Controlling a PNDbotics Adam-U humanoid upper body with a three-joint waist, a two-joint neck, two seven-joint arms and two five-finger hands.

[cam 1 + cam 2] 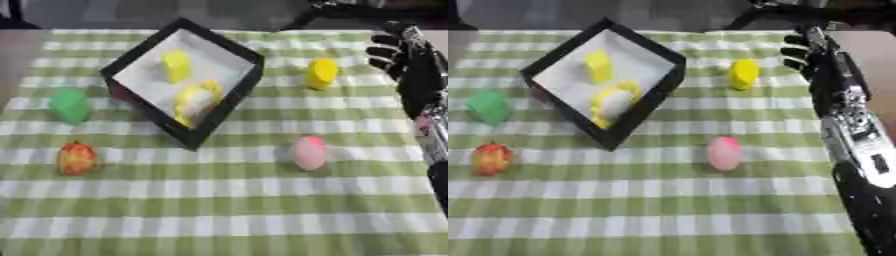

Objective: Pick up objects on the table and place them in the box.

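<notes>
**Four pieces out on the cloth, two in the box**

A square box with black walls and a white floor sits turned like a diamond on the bench, which is covered by a soft green-and-white checked cloth. Inside the box lie a blocky yellow piece toward the far side and, nearer, a curved yellow and white thing — its exact shape cannot be made out.

Left of the box, just beside its wall, stands a blocky green object. Nearer than that, well apart from the box, rests a round red and orange object with a mottled skin. Right of the box, across a stretch of cloth, is a smooth yellow object, about as tall as wide. A pink egg-shaped object lies nearer than the box and to its right.

The right robot hand — black, on a black and silver forearm — hangs right of the yellow object, apart from it, fingers slightly bent and holding nothing.
</notes>
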